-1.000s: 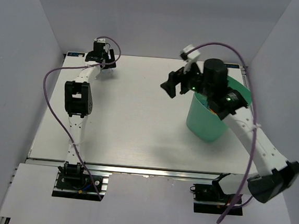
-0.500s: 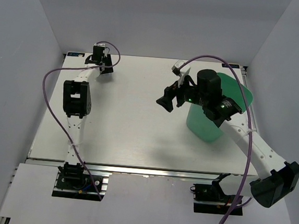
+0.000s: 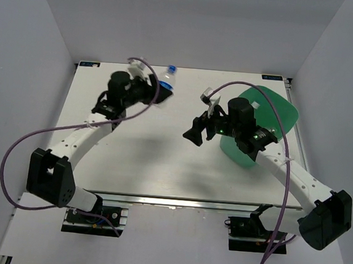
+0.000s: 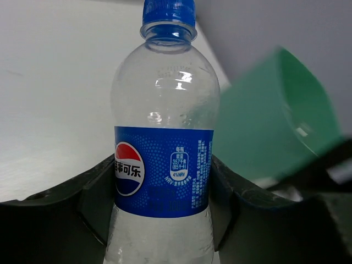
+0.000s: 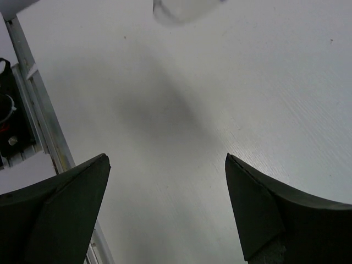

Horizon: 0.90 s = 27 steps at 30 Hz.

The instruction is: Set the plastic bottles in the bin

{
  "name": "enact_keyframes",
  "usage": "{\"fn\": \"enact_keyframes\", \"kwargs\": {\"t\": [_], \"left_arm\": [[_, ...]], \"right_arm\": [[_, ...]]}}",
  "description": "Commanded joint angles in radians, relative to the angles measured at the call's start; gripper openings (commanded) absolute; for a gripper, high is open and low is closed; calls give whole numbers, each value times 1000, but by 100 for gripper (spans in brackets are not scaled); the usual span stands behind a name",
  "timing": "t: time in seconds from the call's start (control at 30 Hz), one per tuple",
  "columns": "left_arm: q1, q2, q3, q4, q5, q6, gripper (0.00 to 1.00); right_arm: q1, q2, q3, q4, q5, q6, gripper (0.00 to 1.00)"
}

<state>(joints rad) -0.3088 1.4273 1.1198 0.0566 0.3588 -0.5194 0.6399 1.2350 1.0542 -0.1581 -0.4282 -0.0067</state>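
Observation:
My left gripper (image 3: 150, 91) is shut on a clear plastic bottle (image 3: 167, 78) with a blue label and a blue cap, and holds it above the far middle of the table. In the left wrist view the bottle (image 4: 164, 165) stands upright between the dark fingers (image 4: 88, 198), which press on its label. To its right is the mint-green bin (image 4: 275, 126). The bin (image 3: 274, 106) stands at the table's right side, partly behind the right arm. My right gripper (image 3: 195, 132) hangs left of the bin, open, with only bare table between its fingers (image 5: 258, 209).
The white table (image 3: 161, 161) is enclosed by grey walls on three sides. A metal rail (image 3: 176, 201) runs along its near edge and also shows in the right wrist view (image 5: 33, 110). Purple cables (image 3: 20, 149) loop off both arms. A blurred pale object (image 5: 181, 8) sits at the right wrist view's top edge.
My left gripper shut on the bottle at the far left corner, lifted it and swung right toward the middle. My right arm moved slightly left and nearer, its gripper still open.

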Motion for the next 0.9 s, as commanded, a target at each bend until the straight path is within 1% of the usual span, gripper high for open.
{"fn": "enact_keyframes", "kwargs": {"t": [0.0,0.03,0.07,0.1,0.13,0.2,0.23,0.27,0.3,0.33,0.37,0.4,0.47,0.53,0.63,0.73,0.87], "left_arm": [[-125,28,-60,0,206,-143,0],[-145,25,-57,-42,216,-146,0],[-180,19,-49,-90,218,-142,0],[-194,10,-38,-150,204,-140,0],[-206,-2,-37,-176,191,-137,0],[-228,-54,-37,-225,131,-145,0],[-230,-73,-40,-269,120,-148,0],[-231,-103,-43,-293,111,-152,0],[-233,-117,-52,-323,102,-159,0],[-234,-129,-57,-336,104,-168,0],[-236,-137,-58,-357,108,-169,0],[-237,-146,-55,-420,117,-162,0],[-245,-151,-54,-481,135,-142,0],[-250,-157,-89,-528,184,-142,0],[-279,-150,-132,-557,238,-142,0],[-308,-139,-129,-610,249,-119,0],[-328,-163,-106,-610,262,-114,0]], "right_arm": [[44,-63,-42,57,37,-199,89],[88,-75,-89,52,157,-396,89],[107,-107,-117,64,239,-467,89],[122,-124,-144,119,331,-514,89],[138,-141,-181,129,441,-600,89],[138,-198,-209,140,494,-666,89],[138,-219,-223,123,482,-703,89],[138,-256,-244,99,467,-801,89],[138,-273,-258,83,453,-835,89],[138,-290,-270,77,401,-864,89],[138,-317,-282,46,367,-941,89],[138,-325,-283,26,327,-981,89],[138,-330,-246,-29,232,-1030,89],[138,-300,-208,-78,140,-1090,89],[138,-235,-128,-138,65,-1148,89],[138,-186,-85,-175,25,-1208,89],[138,-146,-57,-233,-67,-1251,89]]}}
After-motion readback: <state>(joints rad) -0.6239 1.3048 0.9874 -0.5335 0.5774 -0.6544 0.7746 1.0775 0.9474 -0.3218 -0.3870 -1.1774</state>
